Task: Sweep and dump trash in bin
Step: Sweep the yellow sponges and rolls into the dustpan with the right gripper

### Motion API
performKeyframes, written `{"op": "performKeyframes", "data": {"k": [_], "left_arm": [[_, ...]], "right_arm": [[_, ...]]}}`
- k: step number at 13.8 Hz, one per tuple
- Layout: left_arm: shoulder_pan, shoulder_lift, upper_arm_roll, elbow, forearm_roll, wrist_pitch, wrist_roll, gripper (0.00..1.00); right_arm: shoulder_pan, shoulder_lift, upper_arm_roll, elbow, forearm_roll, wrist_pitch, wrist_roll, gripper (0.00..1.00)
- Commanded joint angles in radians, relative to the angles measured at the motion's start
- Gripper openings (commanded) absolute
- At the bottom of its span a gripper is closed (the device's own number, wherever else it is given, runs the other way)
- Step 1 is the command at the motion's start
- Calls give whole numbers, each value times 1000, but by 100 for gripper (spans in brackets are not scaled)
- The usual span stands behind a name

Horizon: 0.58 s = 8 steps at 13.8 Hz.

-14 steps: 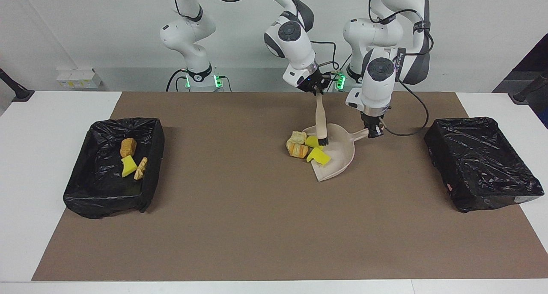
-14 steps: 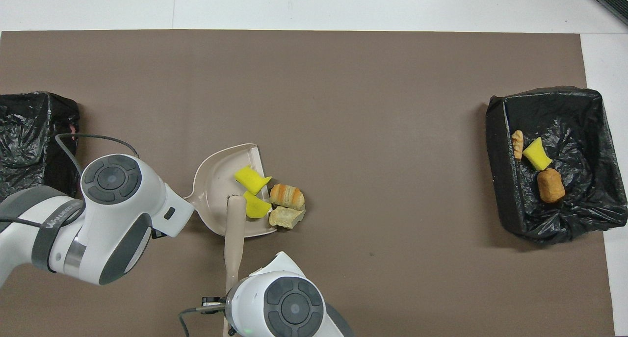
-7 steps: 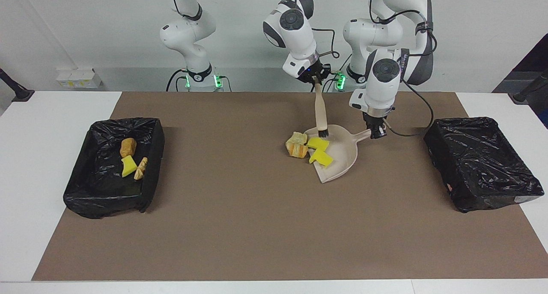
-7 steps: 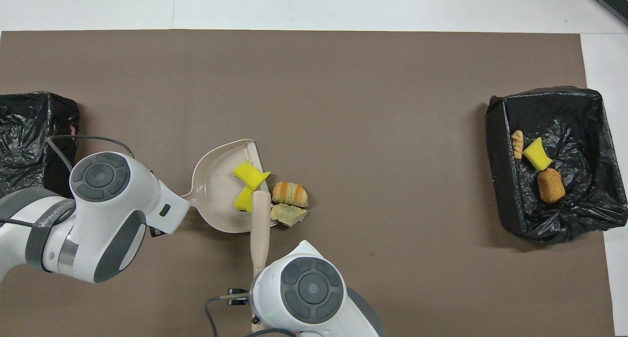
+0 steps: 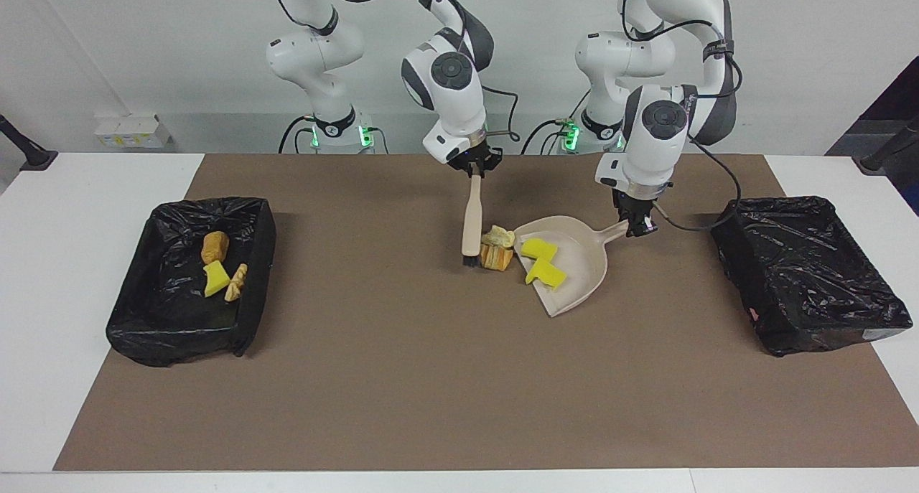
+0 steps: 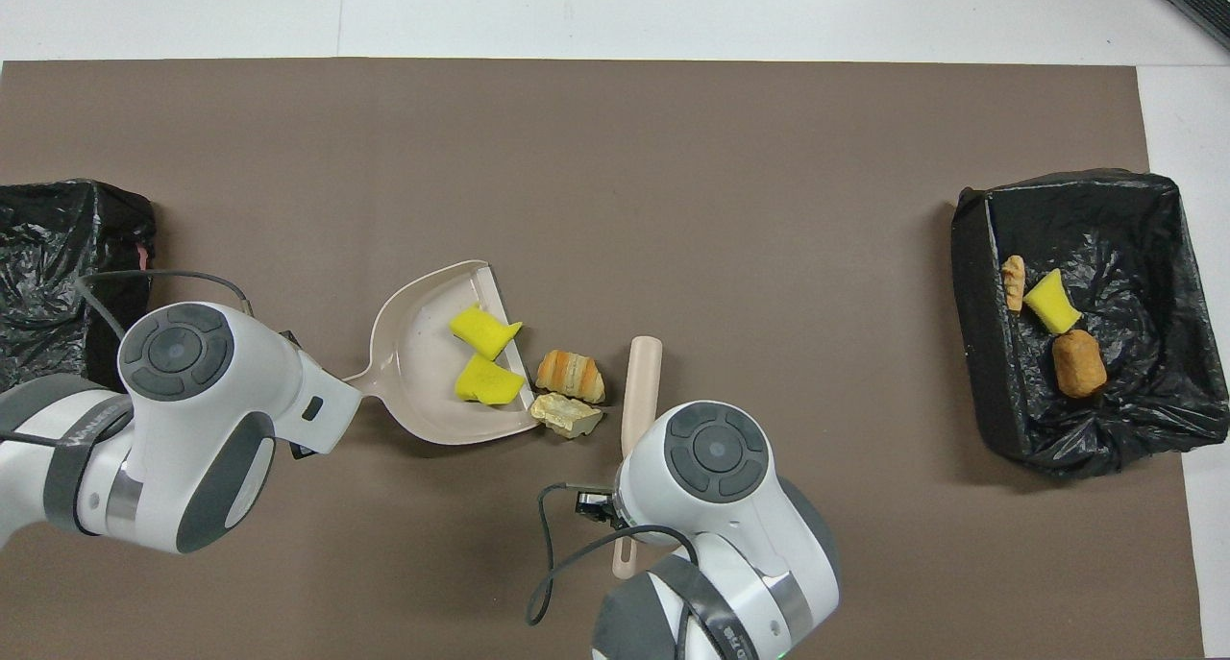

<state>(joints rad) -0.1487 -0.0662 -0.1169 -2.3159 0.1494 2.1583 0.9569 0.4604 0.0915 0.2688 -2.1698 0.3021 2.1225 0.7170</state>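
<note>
Landmark: the beige dustpan (image 5: 571,267) was taken as reference for every place below.
Left end effector (image 5: 636,224): was clamped shut on the dustpan's handle, the pan resting on the brown mat (image 5: 431,378).
Right end effector (image 5: 474,168): was closed on the brush (image 5: 471,224), held roughly level, bristles down just beside the dustpan's open lip.
Trash in pan: two yellow sponge chunks (image 5: 542,260) lay inside the dustpan.
Trash outside: a bread roll (image 6: 571,375) and a pale lump (image 6: 565,414) sat at the dustpan's lip, between it and the brush.
Trash binned: three bits were seen in the black-lined bin (image 5: 190,278) well apart from the dustpan, toward the right arm's end; a second bin (image 5: 811,270) stood toward the left arm's end.
Step judged: sweeping the last two bits in.
Doing it well: the bristles should be kept low and drawn straight toward the lip, the pan pressed flat so nothing slips beneath or rolls past.
Surface: a matte brown mat over a white worktop (image 5: 72,263).
Room: a plain white wall (image 5: 143,48) was seen at the robots' end.
</note>
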Motion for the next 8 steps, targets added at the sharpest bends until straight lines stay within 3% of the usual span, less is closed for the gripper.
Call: {"op": "performKeyframes", "data": {"k": [1,4,8], "left_arm": [[-2,-15,0,-26,-18,26,8,0],[-2,-18,0,-36,-18,23,9,0],[-3,-14,0,-36,-18,26,3,0]], "right_arm": [[50,77,10,88,-1,22,-8,0],[119,119,12,192,20,22,-7,0],[191,122,12,246,61,25,27,0]]}}
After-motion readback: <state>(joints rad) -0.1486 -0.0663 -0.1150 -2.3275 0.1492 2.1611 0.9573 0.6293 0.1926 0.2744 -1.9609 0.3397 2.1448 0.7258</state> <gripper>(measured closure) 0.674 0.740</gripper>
